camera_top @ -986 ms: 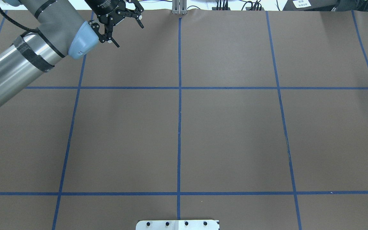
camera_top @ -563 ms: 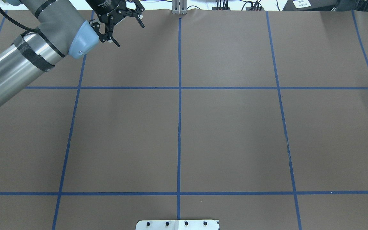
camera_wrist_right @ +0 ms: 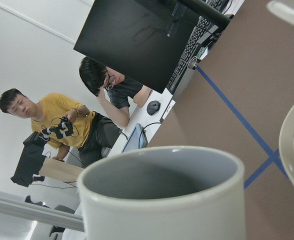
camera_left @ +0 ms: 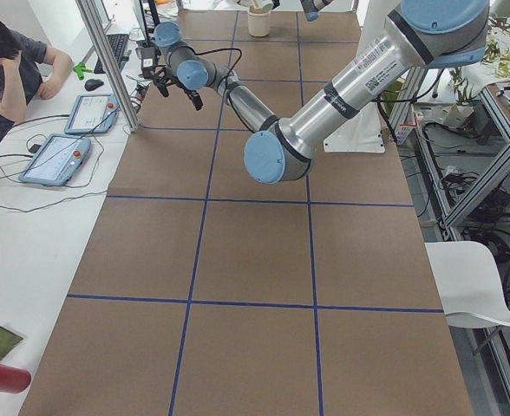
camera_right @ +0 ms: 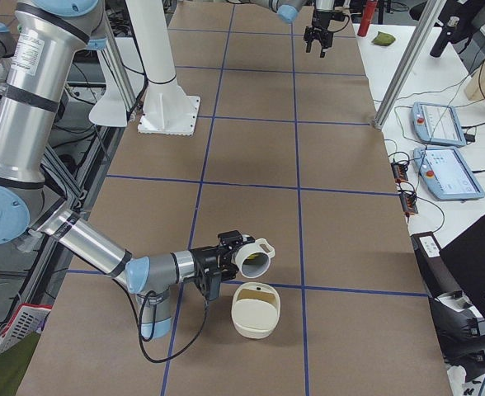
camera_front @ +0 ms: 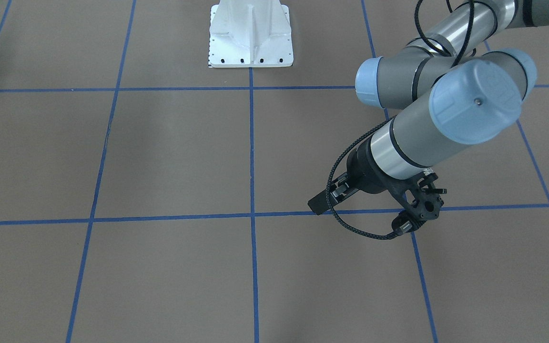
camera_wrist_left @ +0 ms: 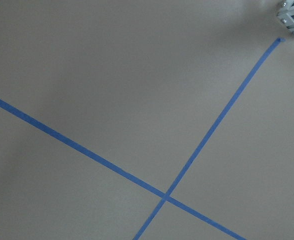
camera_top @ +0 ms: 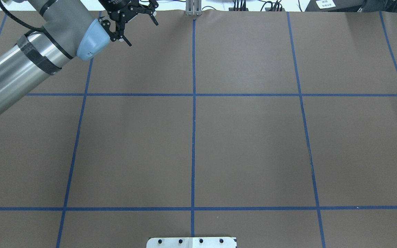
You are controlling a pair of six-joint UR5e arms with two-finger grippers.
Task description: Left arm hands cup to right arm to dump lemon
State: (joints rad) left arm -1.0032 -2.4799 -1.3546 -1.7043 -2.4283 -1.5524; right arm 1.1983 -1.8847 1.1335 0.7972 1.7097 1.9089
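Two grippers to place. Where is the left one?

Left gripper [camera_top: 143, 33] hangs over the tabletop [camera_top: 246, 148] at about 11 o'clock in the overhead view, close to the far edge. Its fingers are spread wide apart with nothing between them. Its wrist camera sees brown tabletop, crossing blue tape lines [camera_wrist_left: 164, 196] and a metal bracket in the top right corner.

And the right one?

Right gripper [camera_right: 241, 254] shows only in the side views, at the end of the near arm in the right side view, low over the tabletop. The cup [camera_right: 256, 257] sits at its tip, tipped onto its side, with the handle uppermost and the mouth facing roughly 4 o'clock in that picture. I cannot tell whether the fingers are clamped on it.

What is around the cup?

One cream bowl [camera_right: 255, 328] stands on the tabletop at 6 o'clock from the cup, just beside it. Whether they touch I cannot tell. The right wrist camera looks across the cup's white rim into a greyish inside, with the bowl's edge at 3 o'clock.

Where is the lemon?

Some dull yellow-green colour fills the cup's mouth in the right side view. That may be the lemon [camera_right: 256, 265], but it is too small to be sure.
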